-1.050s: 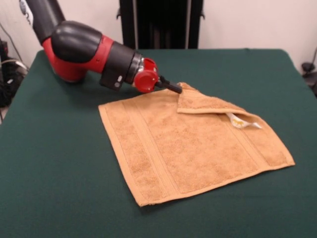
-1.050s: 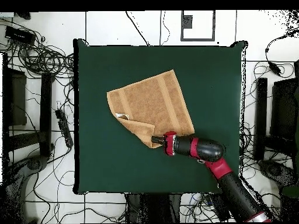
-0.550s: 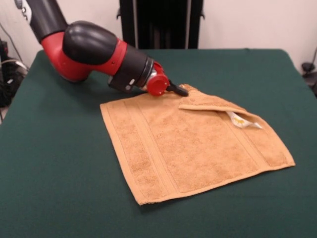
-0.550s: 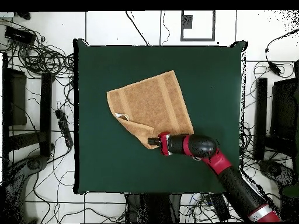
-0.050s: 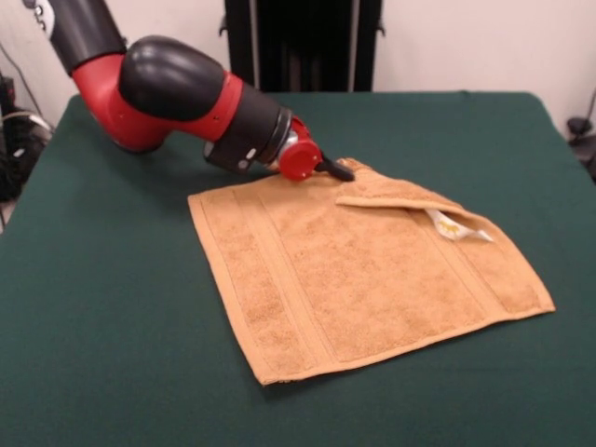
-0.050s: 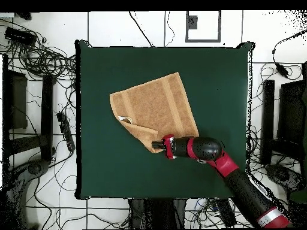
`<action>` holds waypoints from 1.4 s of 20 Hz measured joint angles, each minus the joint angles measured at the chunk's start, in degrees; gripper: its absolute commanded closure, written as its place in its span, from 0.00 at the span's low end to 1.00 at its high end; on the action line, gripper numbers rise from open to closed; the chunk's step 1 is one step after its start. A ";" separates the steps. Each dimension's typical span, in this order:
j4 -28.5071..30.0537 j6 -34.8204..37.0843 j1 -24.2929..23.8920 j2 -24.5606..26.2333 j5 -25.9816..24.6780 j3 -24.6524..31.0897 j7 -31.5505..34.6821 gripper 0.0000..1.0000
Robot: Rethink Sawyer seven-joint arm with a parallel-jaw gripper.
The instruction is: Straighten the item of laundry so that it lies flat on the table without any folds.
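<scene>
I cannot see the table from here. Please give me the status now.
End effector low at the towel's folded far corner; grip unclear. Towel not flat: one corner folded over, white tag showing. Table otherwise unobstructed.

end effector [image 5: 341, 171] tips too small to tell

You have one towel [image 5: 363, 279], with one white tag [image 5: 453, 226], on one green table [image 5: 112, 354]; one arm [image 5: 177, 93], one gripper [image 5: 341, 171].
</scene>
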 measured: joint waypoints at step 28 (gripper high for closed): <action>13.16 -16.56 -4.70 -11.56 1.79 -1.14 3.33 1.00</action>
